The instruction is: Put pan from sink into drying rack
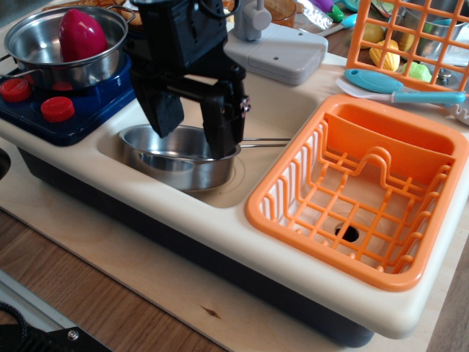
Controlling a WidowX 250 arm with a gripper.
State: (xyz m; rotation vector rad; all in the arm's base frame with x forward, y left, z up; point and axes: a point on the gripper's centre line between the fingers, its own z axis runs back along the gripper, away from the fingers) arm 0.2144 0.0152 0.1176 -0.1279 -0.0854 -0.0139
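from my screen the pan is sitting flat in the sink, over on the left half of the basin, with its thin wire handle pointing right toward the drying rack. the handle tip ends just short of the rack's near-left rim, so there's a small gap there but not much.

the gripper is low over the pan, and the fingers are spread apart, nothing between them. the right one is down at the pan's back-right rim near where the handle joins, the left one is over the back-left part of the bowl. can't tell if either is actually touching the steel.

room-wise: the front of the pan is close to the sink's front wall, and the left edge is near the left wall by the blue stove. open floor is on the right side of the basin, between pan and rack. the rack sits in the right side of the unit, its rim higher than the sink's edge, lattice floor bare, solid compartment at the back.

around it: a pot on the stove with a dark red thing inside, a grey faucet block behind the sink, a teal spatula behind the rack, wooden table in front.
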